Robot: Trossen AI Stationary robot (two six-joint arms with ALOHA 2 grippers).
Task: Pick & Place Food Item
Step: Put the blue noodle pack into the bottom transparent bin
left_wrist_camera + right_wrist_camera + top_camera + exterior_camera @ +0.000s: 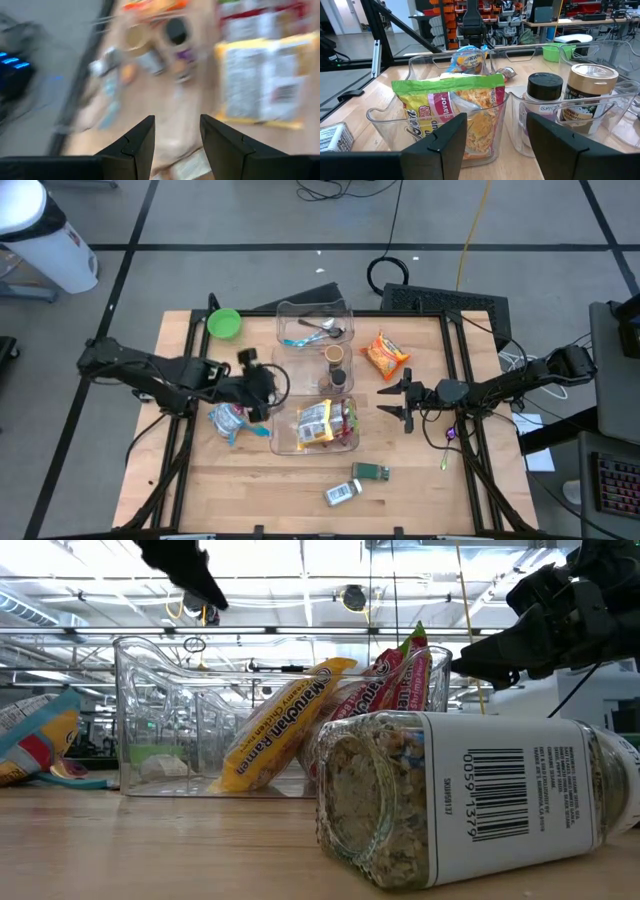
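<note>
The left gripper point(268, 392), jaws parted and empty, hovers just beside the clear bin point(296, 448) holding ramen packets point(318, 423); I'd swing it back over the snack bag point(229, 421) lying beside that bin and descend squarely.

Both arms reach inward, left gripper point(268, 392) and right gripper point(392, 402) open.
</note>
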